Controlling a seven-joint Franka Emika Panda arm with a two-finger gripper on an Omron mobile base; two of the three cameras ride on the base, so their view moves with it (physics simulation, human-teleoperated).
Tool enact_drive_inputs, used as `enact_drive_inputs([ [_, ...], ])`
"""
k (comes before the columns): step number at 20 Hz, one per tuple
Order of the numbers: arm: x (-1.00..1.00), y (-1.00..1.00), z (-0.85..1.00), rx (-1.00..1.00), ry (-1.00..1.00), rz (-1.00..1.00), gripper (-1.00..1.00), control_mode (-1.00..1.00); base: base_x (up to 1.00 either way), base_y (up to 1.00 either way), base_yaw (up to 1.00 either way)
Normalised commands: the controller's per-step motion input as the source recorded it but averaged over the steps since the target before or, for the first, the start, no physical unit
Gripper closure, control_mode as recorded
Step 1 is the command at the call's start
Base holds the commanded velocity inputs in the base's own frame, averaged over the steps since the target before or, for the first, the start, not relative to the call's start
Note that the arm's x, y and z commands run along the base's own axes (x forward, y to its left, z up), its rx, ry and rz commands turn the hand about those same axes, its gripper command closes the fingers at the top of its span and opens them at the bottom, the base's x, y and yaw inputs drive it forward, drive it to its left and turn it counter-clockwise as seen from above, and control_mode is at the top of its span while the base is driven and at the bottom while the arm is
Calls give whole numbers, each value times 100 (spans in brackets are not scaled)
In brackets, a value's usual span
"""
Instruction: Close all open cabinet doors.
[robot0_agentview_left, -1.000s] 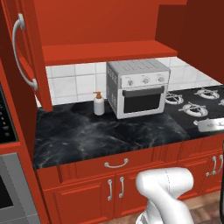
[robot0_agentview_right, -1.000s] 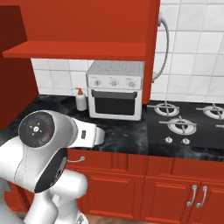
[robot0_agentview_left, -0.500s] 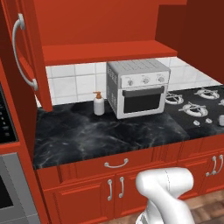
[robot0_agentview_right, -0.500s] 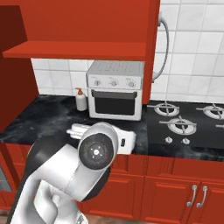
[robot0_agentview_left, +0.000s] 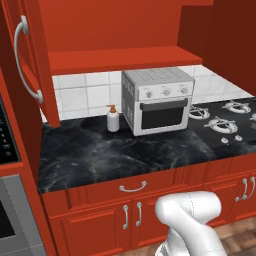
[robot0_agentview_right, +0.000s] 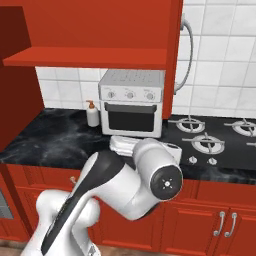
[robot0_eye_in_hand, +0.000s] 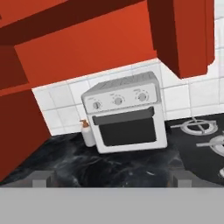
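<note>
Cabinet doors are standing open above the black worktop (robot0_agentview_left: 115, 150): one (robot0_agentview_left: 30, 60) swinging out over its left end, another (robot0_agentview_right: 174, 55) jutting out beside the hob (robot0_agentview_right: 210, 142); gripper (robot0_eye_in_hand: 111, 178) is hovering with fingers spread wide, empty, facing the toaster oven (robot0_eye_in_hand: 124, 113) and soap bottle (robot0_eye_in_hand: 87, 133) along the worktop's back edge.

A white toaster oven (robot0_agentview_left: 159, 100) stands on the black marble counter (robot0_agentview_left: 115, 152), soap bottle (robot0_agentview_left: 113, 119) just beside it.

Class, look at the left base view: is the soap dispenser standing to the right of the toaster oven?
No, the soap dispenser stands left of the toaster oven.
</note>
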Motion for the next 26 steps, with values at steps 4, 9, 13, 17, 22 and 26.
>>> enact_drive_inputs([
  [4, 33, -32, 0, 8, -10, 18, -100, -100, 0, 0, 0],
  [9, 41, -25, 0, 9, -5, 14, -100, -100, 0, 0, 0],
  [13, 36, -24, 0, 9, -1, 7, -100, -100, 0, 0, 0],
  [17, 17, -31, 0, 6, 1, 0, -100, -100, 0, 0, 0],
  [22, 17, -30, -1, 4, 2, 0, -100, -100, 0, 0, 0],
  [26, 31, -22, 0, 6, 5, 0, -100, -100, 0, 0, 0],
])
